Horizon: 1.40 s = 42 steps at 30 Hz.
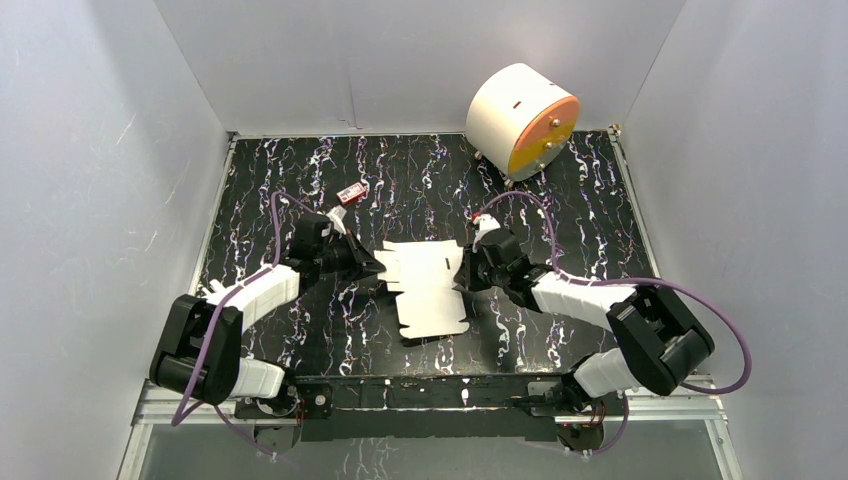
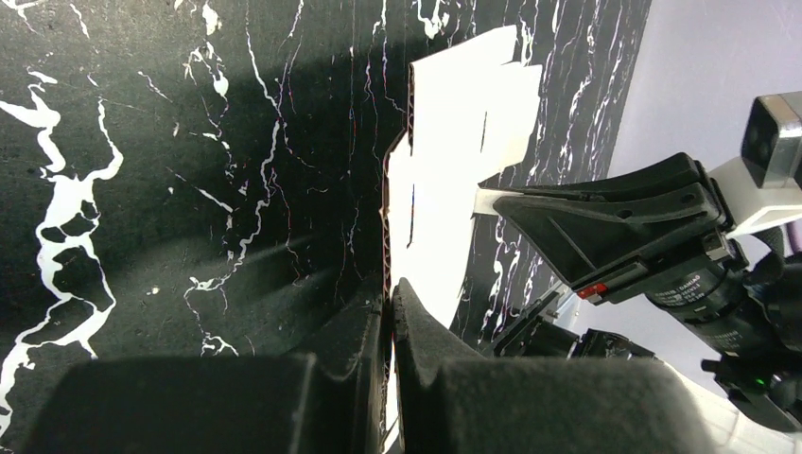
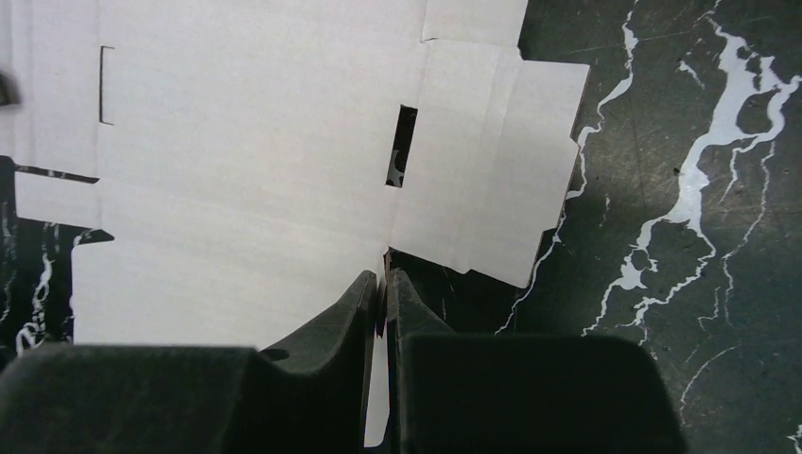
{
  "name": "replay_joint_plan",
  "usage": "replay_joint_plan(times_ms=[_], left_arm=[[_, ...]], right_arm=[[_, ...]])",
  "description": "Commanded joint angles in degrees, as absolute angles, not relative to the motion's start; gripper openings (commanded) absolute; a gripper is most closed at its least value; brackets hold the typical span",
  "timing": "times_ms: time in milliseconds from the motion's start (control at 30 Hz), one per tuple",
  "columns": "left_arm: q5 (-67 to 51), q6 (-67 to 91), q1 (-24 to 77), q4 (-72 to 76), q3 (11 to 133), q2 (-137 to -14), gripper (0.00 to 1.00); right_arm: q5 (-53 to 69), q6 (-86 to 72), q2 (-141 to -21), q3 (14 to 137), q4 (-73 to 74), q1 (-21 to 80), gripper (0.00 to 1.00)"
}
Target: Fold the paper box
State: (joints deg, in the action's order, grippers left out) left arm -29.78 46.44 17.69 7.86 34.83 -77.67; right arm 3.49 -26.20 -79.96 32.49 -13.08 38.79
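While paper box (image 1: 428,290) lies unfolded at centre of table (image 1: 560,200), long axis running near to far, sheet sits between both pincers: left gripper (image 1: 375,268) clamped onto its left edge, right gripper (image 1: 462,272) clamped onto its right edge, neither arm nearer

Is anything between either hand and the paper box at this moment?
Nothing visible. The left hand and right hand each pinch an opposite edge of the flat paper box; the red item lies apart.
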Motion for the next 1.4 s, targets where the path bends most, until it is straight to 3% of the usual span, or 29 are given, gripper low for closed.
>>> replay_joint_plan(times_ms=[0,333,600,1033,1300,1367], left_arm=[[-27.5,46.0,19.3,5.8,37.2,-77.3,0.00],[-23.6,45.8,20.8,4.6,37.4,-80.0,0.01],[-21.5,43.3,20.8,0.8,39.5,-80.3,0.01],[-23.9,32.5,20.8,-8.7,46.8,-82.8,0.00],[-26.5,23.7,20.9,-13.7,51.8,-83.6,0.00],[-27.0,21.7,20.8,-14.5,52.7,-84.0,0.00]], right_arm=[[-5.1,-22.6,-80.9,38.2,-6.2,41.7,0.17],[-16.3,-21.4,-86.0,45.3,3.2,48.3,0.18],[-14.5,-19.7,-83.5,44.0,0.6,48.2,0.22],[9.7,-7.4,-76.0,45.8,1.7,38.1,0.51],[28.8,-0.5,-78.4,49.6,0.6,28.5,0.76],[31.9,-0.2,-80.1,50.8,0.6,27.0,0.78]])
